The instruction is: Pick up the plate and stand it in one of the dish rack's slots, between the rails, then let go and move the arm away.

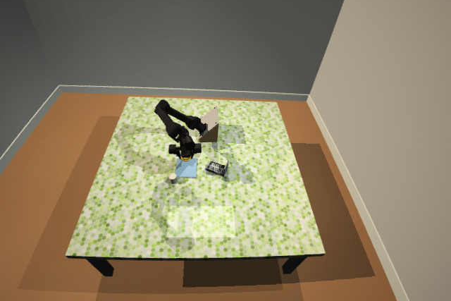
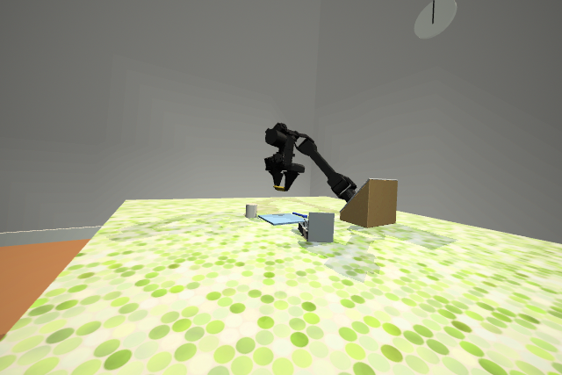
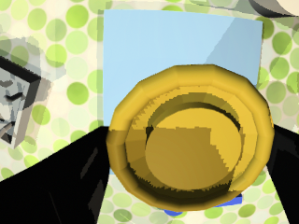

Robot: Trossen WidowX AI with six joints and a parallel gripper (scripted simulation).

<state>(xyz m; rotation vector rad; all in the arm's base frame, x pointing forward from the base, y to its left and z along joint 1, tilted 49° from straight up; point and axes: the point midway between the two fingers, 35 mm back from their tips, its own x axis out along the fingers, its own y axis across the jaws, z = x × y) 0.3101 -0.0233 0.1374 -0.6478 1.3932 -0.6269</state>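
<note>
My gripper [image 1: 185, 157] [image 2: 280, 187] [image 3: 190, 136] is shut on the yellow plate [image 1: 186, 159] [image 2: 278, 189] [image 3: 193, 154], with a finger at each side of its rim. The plate is roughly level, its hollow side up towards the wrist camera, and hangs clear above the blue mat [image 1: 186, 170] [image 2: 277, 219] [image 3: 140, 42]. A small dark object with a grey upright panel [image 1: 216, 167] [image 2: 320, 227] [image 3: 28, 100], apparently the dish rack, stands right of the mat in the top view. Its slots and rails are not clear.
A pale cup [image 1: 173, 178] [image 2: 250, 210] [image 3: 282, 6] stands by the mat's corner. A thin blue bar [image 2: 299, 214] [image 3: 230, 202] lies beside the mat. The wedge-shaped box [image 1: 209, 133] [image 2: 381, 203] stands at the arm's base.
</note>
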